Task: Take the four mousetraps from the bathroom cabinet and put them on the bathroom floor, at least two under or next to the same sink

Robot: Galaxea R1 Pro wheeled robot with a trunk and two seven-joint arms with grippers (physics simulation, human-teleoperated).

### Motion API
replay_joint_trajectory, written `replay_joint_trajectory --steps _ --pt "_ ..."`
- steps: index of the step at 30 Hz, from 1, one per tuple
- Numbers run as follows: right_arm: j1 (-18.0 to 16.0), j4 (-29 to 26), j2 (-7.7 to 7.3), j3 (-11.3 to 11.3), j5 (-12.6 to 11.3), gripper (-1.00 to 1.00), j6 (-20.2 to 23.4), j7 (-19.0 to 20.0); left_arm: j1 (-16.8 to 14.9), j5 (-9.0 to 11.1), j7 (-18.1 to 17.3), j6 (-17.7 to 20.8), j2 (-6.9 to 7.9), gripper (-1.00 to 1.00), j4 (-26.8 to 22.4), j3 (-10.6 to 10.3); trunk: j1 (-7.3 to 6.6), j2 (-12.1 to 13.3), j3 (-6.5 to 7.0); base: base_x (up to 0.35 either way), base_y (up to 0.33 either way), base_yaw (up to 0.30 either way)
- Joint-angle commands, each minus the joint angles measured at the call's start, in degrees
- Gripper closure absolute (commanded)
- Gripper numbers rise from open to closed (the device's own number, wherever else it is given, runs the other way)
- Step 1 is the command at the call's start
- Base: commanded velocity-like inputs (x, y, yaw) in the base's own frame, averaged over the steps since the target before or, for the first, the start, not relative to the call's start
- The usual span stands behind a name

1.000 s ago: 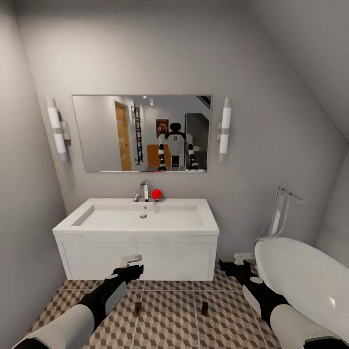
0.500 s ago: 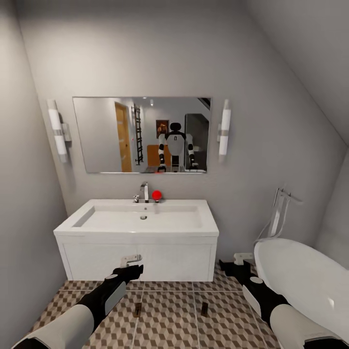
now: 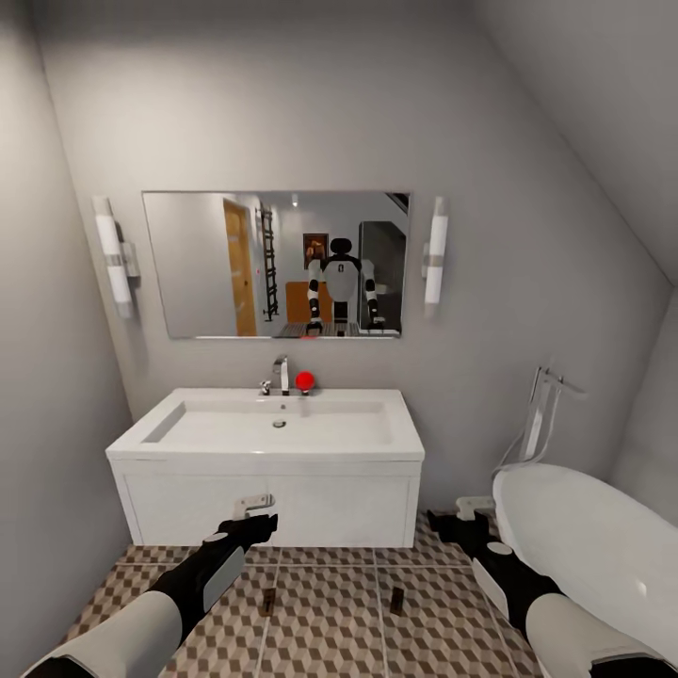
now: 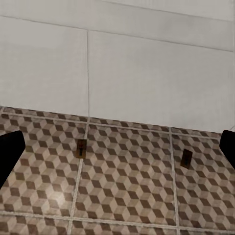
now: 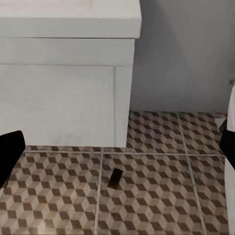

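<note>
Two mousetraps (image 3: 268,599) (image 3: 396,599) lie flat on the cube-patterned bathroom floor (image 3: 330,631), just in front of the white vanity under the sink (image 3: 273,424). The left wrist view has both mousetraps (image 4: 81,147) (image 4: 186,157); the right wrist view has one mousetrap (image 5: 116,177). My left gripper (image 3: 254,513) hovers open in front of the vanity, above the left trap, with nothing between its fingers. My right gripper (image 3: 466,513) is open and empty near the vanity's right corner. The cabinet is in view.
A white oval bathtub (image 3: 584,546) with a floor-standing tap (image 3: 541,414) fills the right side. Grey walls close in on the left and behind. A mirror (image 3: 275,264) above the sink reflects the robot. A red ball (image 3: 303,379) sits by the tap.
The whole picture has slid down slightly, so the camera has tilted up a little. Both arms and the two mousetraps keep their places.
</note>
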Motion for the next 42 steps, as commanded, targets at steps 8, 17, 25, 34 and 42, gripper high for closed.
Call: replay_joint_trajectory --steps 8,17,25,34,42 --pt "-0.05 0.35 -0.06 0.41 -0.64 -1.00 -0.17 0.18 -0.01 0.22 0.46 0.27 -0.01 -1.00 -0.09 -0.33 -1.74 3.19 1.42 0.000 0.000 0.000" --pt "-0.04 1.41 -0.06 0.41 -0.77 -1.00 -0.27 0.14 -0.01 0.23 0.39 0.32 -0.03 -1.00 -0.04 -0.33 -3.72 6.80 3.04 0.000 0.000 0.000" --pt "-0.07 2.90 -0.11 0.41 -0.71 -1.00 -0.25 0.06 -0.01 0.21 0.34 0.36 0.24 -1.00 0.10 -0.33 -4.13 7.54 3.37 0.000 0.000 0.000" --pt "-0.05 3.57 -1.04 0.41 -0.61 -1.00 -0.23 -0.04 -0.01 0.21 0.34 0.33 0.33 -1.00 0.12 -0.33 -4.13 7.54 3.37 0.000 0.000 0.000" --pt "-0.06 5.90 -1.26 0.41 -0.60 -1.00 -0.30 0.00 -0.01 0.21 0.34 0.32 0.42 -1.00 0.07 -0.33 -4.13 7.54 3.37 0.000 0.000 -0.001"
